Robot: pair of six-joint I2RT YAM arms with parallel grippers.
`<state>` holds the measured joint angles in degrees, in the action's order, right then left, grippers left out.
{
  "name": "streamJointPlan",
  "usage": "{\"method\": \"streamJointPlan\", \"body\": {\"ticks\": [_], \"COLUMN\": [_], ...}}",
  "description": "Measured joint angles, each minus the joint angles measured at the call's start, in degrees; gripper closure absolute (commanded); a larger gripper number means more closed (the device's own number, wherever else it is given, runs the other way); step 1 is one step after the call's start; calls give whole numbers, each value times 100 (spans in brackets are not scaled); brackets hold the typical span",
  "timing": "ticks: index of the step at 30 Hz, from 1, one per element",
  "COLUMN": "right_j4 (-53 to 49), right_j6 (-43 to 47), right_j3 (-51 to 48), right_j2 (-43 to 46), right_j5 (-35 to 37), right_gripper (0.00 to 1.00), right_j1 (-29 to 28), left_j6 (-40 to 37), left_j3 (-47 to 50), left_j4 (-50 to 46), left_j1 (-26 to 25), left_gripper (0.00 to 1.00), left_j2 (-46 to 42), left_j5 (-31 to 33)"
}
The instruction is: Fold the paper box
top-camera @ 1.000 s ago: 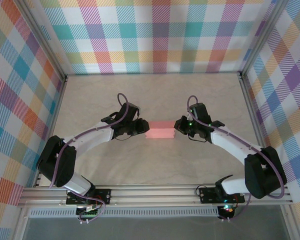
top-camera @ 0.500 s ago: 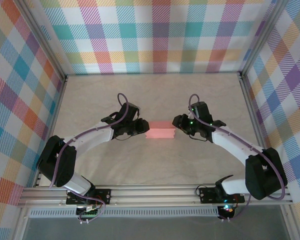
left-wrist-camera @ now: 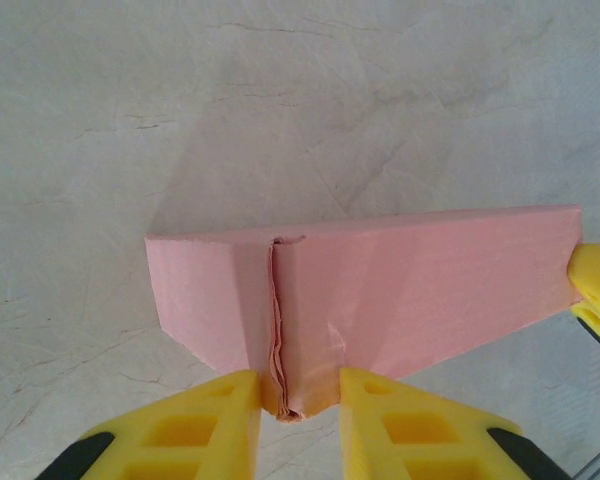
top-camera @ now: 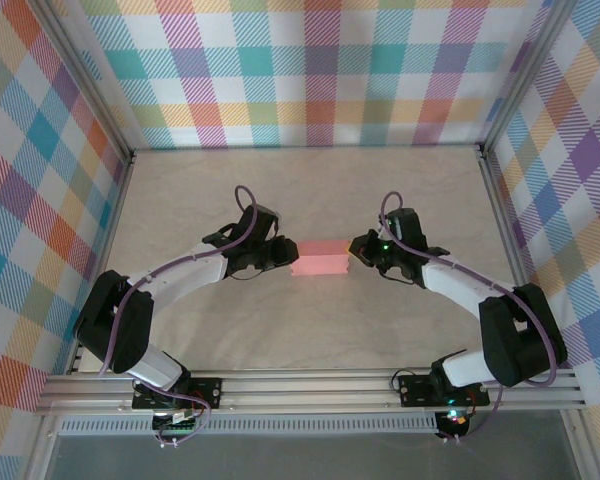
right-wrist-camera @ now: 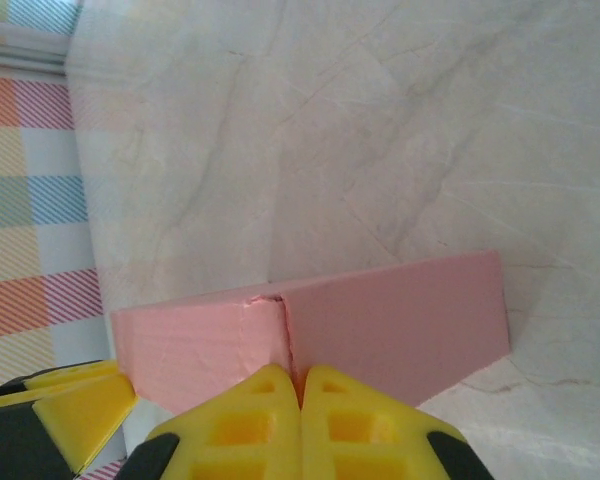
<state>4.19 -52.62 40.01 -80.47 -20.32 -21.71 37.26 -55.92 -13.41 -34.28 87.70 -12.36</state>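
**Right arm shifts inward, box stays put**

Since a second ago the right arm's elbow has swung in toward the middle of the table (top-camera: pixel 310 190), and the right gripper (top-camera: pixel 354 254) has edged a little closer to the box's end. The paper box (top-camera: pixel 320 260) and the left arm sit as they did.

The box, salmon-pink with upright sides, lies on the table's centre between the two grippers, its long side running left to right. The left gripper (top-camera: pixel 285 258) is at its left end. In the left wrist view, the gripper (left-wrist-camera: pixel 300 388) has its yellow fingers narrowly parted and clamped on a creased, folded tab of the box (left-wrist-camera: pixel 400 290) beside a seam.

In the right wrist view, the right gripper (right-wrist-camera: pixel 300 378) has its fingers pressed flat together, tips against the edge of the box (right-wrist-camera: pixel 380 320) right at a seam (whether any card is caught between them cannot be told).
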Motion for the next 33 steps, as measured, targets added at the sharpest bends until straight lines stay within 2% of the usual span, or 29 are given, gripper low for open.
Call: {"method": "streamJointPlan", "body": {"ticks": [1, 2, 4, 8, 9, 12, 15, 18, 20, 27, 31, 33], "right_j4": [83, 120, 125, 46, 4, -55, -68, 109, 232, 59, -219, -304], "right_j6": [-39, -59, -92, -98, -109, -96, -96, -155, -212, -125, -2, 55], "right_j3": [-44, -63, -66, -52, -48, -42, -44, -61, -101, -90, -7, 33], "right_j2": [4, 11, 17, 26, 26, 26, 7, -55, -61, 33, 103, 107], "right_j5": [-37, -59, -66, -107, -133, -146, -149, -208, -249, -225, -131, -122], "right_gripper": [100, 96, 78, 61, 60, 61, 75, 95, 99, 96, 92, 81], "right_j1": [9, 17, 17, 15, 9, -7, -4, 15, 35, 35, 33, 33], "left_j6": [-4, -20, -24, -59, -63, -66, -85, -109, -129, -109, -107, -111], "left_j3": [-4, -7, -9, -11, -11, -11, -11, -11, -11, 103, 17, -74], "left_j4": [0, -9, -13, -15, -15, -15, -11, -13, -15, -164, -162, -153], "left_j1": [0, 0, 0, 0, 0, 0, 0, 0, 0, 11, 24, 31], "left_gripper": [75, 75, 75, 75, 75, 75, 73, 70, 63, 25, 17, 15], "left_j2": [0, 0, 0, 0, 0, 0, 0, 0, 7, 33, 24, 2], "left_j5": [0, 0, 0, -2, -2, -2, -4, 0, 20, 101, 83, 85]}}
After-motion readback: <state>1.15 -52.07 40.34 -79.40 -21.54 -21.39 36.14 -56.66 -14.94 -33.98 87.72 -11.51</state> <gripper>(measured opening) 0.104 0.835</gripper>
